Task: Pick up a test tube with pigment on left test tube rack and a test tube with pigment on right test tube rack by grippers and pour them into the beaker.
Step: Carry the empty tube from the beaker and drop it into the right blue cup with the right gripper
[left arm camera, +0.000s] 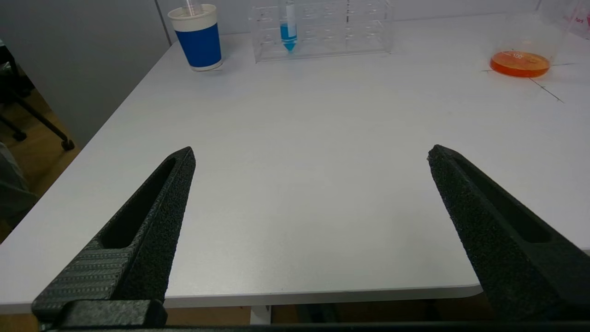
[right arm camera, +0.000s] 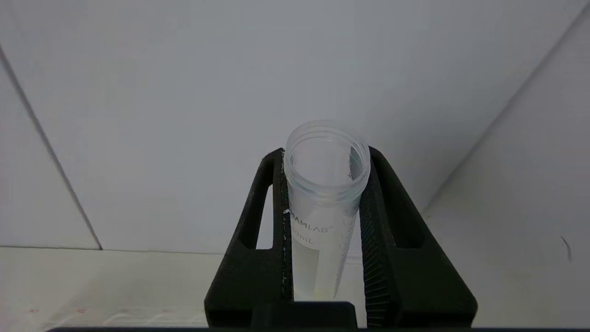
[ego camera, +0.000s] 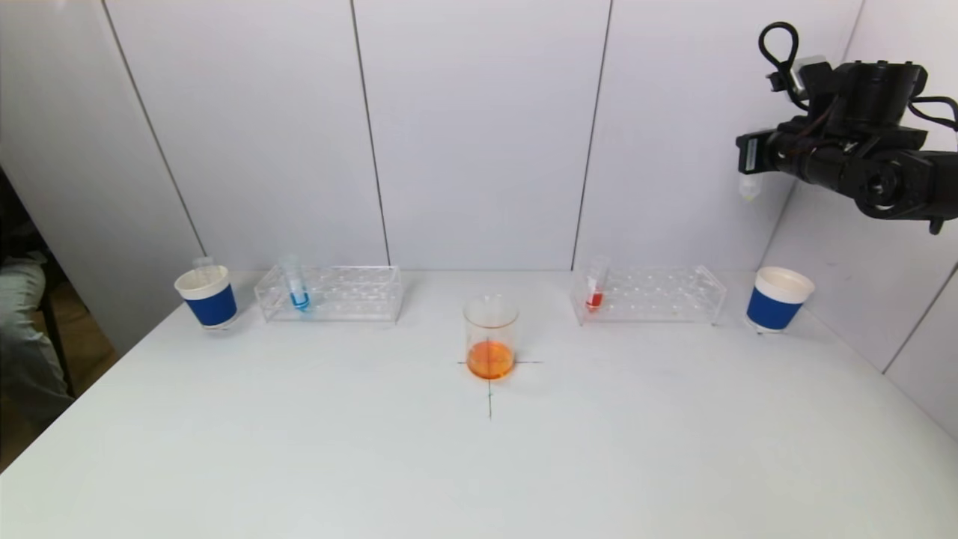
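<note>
beaker (ego camera: 490,335): orange liquid; left tube (ego camera: 297,284): blue; right tube (ego camera: 595,288): red; cups (ego camera: 207,297): blue-banded white

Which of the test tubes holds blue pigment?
The tube standing in the left rack; the right rack's tube holds red.

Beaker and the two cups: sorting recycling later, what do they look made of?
Beaker: clear glass or plastic, glossy; orange liquid shows through. Cups: probably paper, matte white rims with blue bands, though that is uncertain.
</note>
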`<state>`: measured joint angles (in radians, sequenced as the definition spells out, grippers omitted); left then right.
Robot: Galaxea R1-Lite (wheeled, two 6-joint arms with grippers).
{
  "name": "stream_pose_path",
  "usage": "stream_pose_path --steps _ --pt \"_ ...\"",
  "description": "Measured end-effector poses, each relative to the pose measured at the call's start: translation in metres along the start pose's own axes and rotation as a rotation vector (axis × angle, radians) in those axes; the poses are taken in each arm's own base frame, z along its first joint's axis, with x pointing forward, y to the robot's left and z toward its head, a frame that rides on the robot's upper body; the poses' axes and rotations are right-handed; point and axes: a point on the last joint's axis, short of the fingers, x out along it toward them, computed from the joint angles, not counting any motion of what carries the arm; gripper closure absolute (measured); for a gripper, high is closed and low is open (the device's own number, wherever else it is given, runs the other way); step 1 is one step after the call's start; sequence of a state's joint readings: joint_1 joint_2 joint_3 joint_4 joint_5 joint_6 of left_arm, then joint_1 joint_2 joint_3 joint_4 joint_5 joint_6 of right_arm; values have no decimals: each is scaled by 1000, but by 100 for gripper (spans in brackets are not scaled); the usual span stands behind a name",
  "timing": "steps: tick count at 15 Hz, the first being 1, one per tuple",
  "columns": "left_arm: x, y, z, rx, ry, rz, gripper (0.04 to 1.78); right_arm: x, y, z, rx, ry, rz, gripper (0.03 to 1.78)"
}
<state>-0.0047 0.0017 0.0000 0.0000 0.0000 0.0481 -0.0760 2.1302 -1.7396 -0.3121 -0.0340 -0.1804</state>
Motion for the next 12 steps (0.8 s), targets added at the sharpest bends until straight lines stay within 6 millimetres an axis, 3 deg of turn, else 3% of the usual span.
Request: stream_pose_path --steps 6,12 --pt "0 0 0 0 0 0 6 -1 -36 -14 85 45 -73 133" --pt "0 0 0 0 0 0 6 5 -54 -44 132 117 -122 133"
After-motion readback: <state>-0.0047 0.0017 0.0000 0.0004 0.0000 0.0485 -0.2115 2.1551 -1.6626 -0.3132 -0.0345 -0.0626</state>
